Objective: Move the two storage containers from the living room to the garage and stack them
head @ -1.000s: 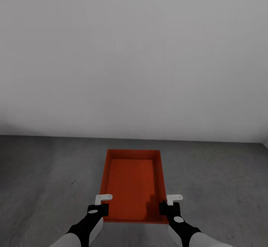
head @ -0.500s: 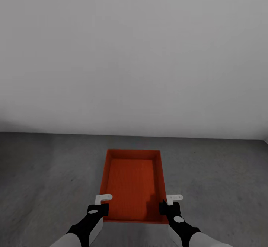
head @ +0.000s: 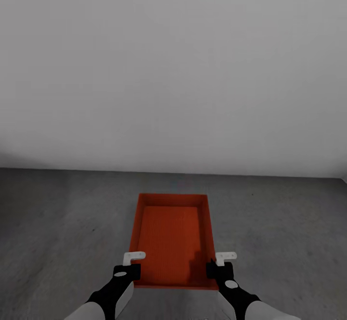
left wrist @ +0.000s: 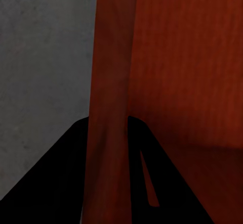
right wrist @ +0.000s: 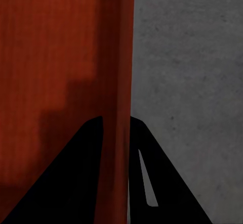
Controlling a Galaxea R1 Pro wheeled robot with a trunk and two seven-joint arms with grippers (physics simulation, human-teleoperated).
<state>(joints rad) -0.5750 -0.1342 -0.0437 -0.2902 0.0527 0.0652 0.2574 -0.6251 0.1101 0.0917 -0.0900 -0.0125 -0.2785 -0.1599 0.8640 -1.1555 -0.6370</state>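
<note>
One orange-red storage container [head: 171, 240], lidless and empty, is held lengthwise in front of me over the dark grey concrete floor [head: 58, 223] of the garage. My left gripper [head: 131, 267] is shut on its left long wall near the close corner. My right gripper [head: 216, 268] is shut on the right long wall opposite. In the left wrist view the container wall [left wrist: 111, 82] runs between the dark fingers [left wrist: 61, 183]. The right wrist view shows the other wall [right wrist: 119, 57] pinched the same way between its fingers [right wrist: 167, 193].
A plain pale grey wall [head: 173, 69] stands straight ahead and meets the floor a short way beyond the container. Bare concrete stretches to the left and right of the container.
The line where wall meets floor has crept up in the picture, so the camera has moved. The container and both grippers keep the same place in view.
</note>
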